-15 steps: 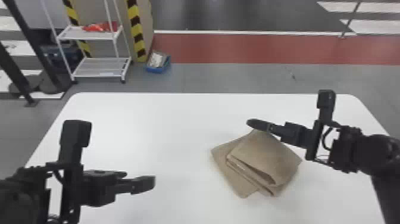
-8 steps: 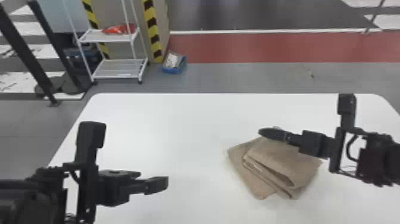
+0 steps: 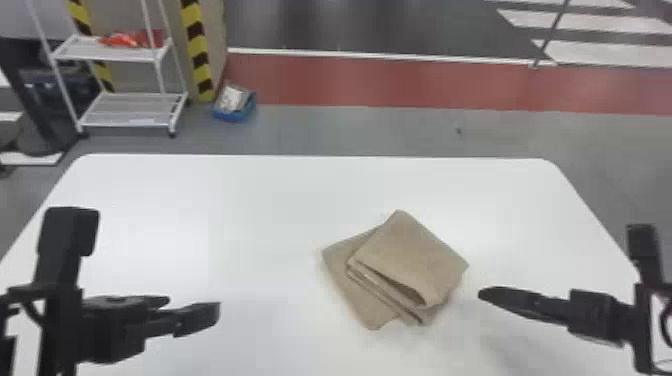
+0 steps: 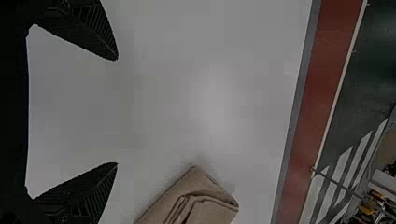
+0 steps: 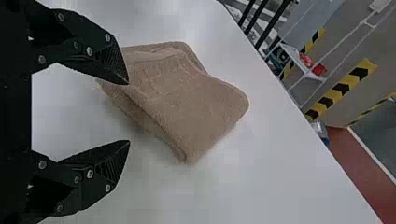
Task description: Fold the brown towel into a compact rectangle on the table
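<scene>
The brown towel (image 3: 410, 255) lies folded on the white table, right of centre, its upper layers turned askew over a lower flap that sticks out toward the left. My right gripper (image 3: 487, 295) is just right of the towel, not holding it. In the right wrist view the same gripper (image 5: 129, 112) stands open, with the towel (image 5: 196, 102) beyond its fingers. My left gripper (image 3: 200, 312) hangs over the table's left part, well away from the cloth. Seen from its own wrist, the left gripper (image 4: 117, 112) is open with nothing between its fingers; the towel's corner (image 4: 205, 200) is farther off.
The white table (image 3: 225, 210) has its far edge beyond the towel. On the floor behind stand a white rack (image 3: 130, 107) with red items and a blue box (image 3: 234, 107). Striped posts rise near the rack.
My right gripper has moved off the towel to the right, uncovering its far corner. The head view has shifted a little. My left arm looks nearly still over the table.
</scene>
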`<state>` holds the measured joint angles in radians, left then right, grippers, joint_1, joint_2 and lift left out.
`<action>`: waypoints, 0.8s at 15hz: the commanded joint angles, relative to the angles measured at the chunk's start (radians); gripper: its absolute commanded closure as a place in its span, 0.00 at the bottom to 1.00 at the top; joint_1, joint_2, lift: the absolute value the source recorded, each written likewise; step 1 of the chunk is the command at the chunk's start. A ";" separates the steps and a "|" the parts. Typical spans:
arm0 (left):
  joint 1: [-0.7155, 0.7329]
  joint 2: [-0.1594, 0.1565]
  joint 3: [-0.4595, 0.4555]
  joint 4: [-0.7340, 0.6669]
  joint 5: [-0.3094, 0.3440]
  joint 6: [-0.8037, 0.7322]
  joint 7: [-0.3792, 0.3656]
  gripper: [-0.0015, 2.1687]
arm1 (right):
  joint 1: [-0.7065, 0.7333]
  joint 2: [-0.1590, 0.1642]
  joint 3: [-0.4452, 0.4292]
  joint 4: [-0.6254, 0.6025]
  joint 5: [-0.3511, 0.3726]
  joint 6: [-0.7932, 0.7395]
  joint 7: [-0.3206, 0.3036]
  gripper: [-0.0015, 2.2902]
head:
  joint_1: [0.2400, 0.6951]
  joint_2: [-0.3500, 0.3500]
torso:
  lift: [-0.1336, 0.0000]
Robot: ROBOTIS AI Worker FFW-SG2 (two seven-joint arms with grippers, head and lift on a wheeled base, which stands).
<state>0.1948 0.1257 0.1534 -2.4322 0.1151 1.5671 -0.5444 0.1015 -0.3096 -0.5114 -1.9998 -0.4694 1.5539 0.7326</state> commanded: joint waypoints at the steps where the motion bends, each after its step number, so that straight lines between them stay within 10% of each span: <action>1: 0.000 0.000 -0.003 0.002 0.000 0.004 0.000 0.04 | 0.000 -0.016 -0.022 0.003 0.081 0.018 -0.002 0.93 | 1.00 0.30 | 0.07; 5: 0.005 0.000 -0.003 0.001 0.000 0.004 0.000 0.04 | -0.098 -0.011 0.053 0.081 0.127 0.018 -0.030 0.93 | 1.00 0.18 | 0.07; 12: 0.008 0.002 0.029 -0.001 0.008 0.004 -0.003 0.04 | -0.278 0.035 0.218 0.220 0.227 0.018 -0.105 0.93 | 1.00 0.28 | 0.07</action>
<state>0.2025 0.1273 0.1785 -2.4333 0.1216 1.5671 -0.5477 -0.1456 -0.2913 -0.3075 -1.8000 -0.2522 1.5701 0.6353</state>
